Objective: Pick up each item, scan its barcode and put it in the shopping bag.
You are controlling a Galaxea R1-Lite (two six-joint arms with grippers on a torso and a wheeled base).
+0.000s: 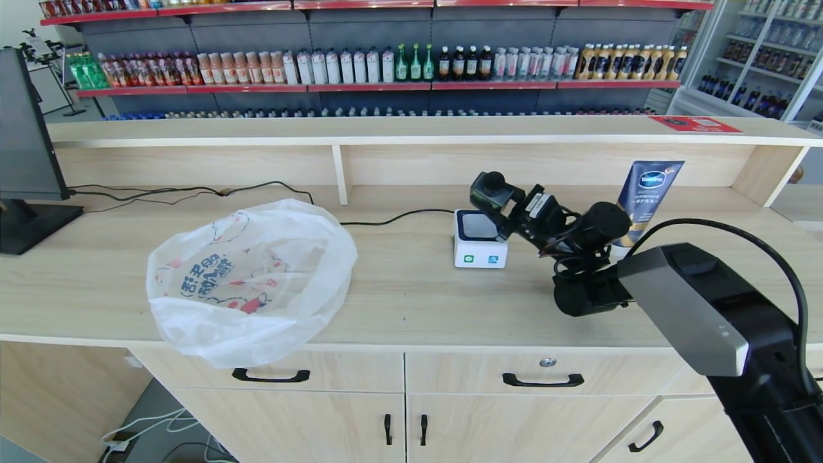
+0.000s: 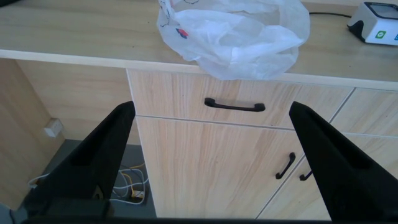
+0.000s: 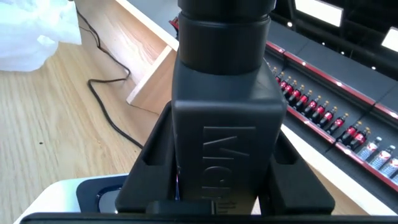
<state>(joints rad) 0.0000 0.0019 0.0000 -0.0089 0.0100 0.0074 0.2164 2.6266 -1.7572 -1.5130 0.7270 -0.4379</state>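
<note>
My right gripper point(image 1: 509, 207) is shut on a dark grey bottle point(image 1: 492, 186) with a round cap and holds it just above the white barcode scanner point(image 1: 479, 243) at mid-counter. In the right wrist view the bottle point(image 3: 224, 124) sits between the fingers point(image 3: 148, 167), with the scanner point(image 3: 78, 194) underneath. The white plastic shopping bag point(image 1: 251, 276) lies open on the counter's left half, near the front edge. A blue tube point(image 1: 651, 190) stands upright behind the right arm. My left gripper point(image 2: 211, 111) hangs open and empty in front of the cabinet drawers, lower than the bag point(image 2: 236, 31).
A dark monitor point(image 1: 26, 148) stands at the counter's far left, with black cables point(image 1: 193, 191) running along the back. A raised wooden ledge point(image 1: 411, 132) with a divider point(image 1: 339, 173) walls off the rear. Drawer handles point(image 2: 234, 106) face the left gripper.
</note>
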